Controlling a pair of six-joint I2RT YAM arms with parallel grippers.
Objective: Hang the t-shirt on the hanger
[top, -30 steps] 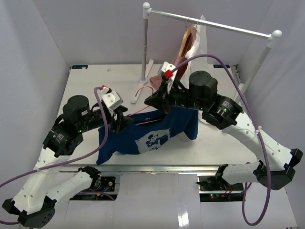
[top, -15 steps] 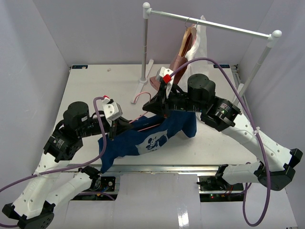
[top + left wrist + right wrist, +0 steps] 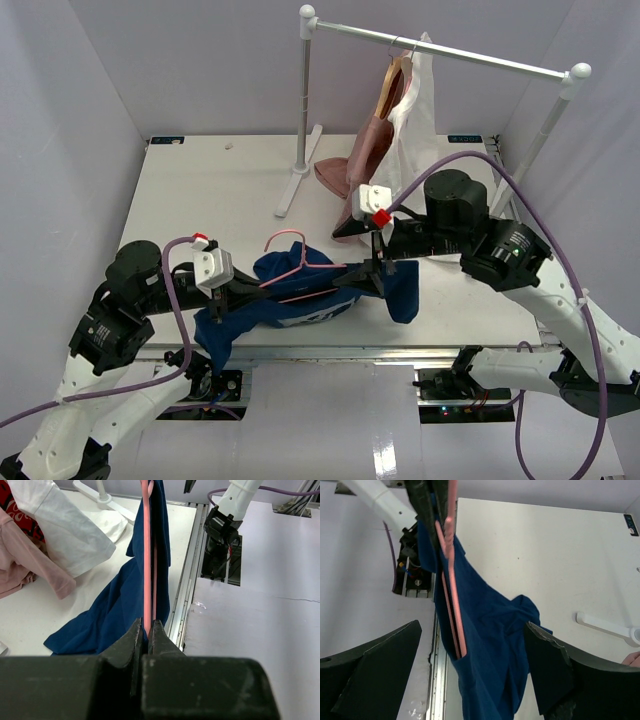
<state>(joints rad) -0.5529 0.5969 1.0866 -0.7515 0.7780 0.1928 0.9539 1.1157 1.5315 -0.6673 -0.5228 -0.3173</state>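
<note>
Navy t-shirt (image 3: pixel 288 306) sags on the pink hanger (image 3: pixel 301 256); right claw (image 3: pixel 368 274) just sprang apart, left claw (image 3: pixel 244 290) clamps the hanger, so probably a regrasp.

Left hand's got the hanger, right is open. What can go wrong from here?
1. Only the left hand pinches the hanger, on thin wire; it may twist or slip.
2. The t-shirt is bunched unevenly on it and the open right hand supports nothing, so it could slide off.
3. Fabric droops past the near edge of the table by the left arm and might snag.
</note>
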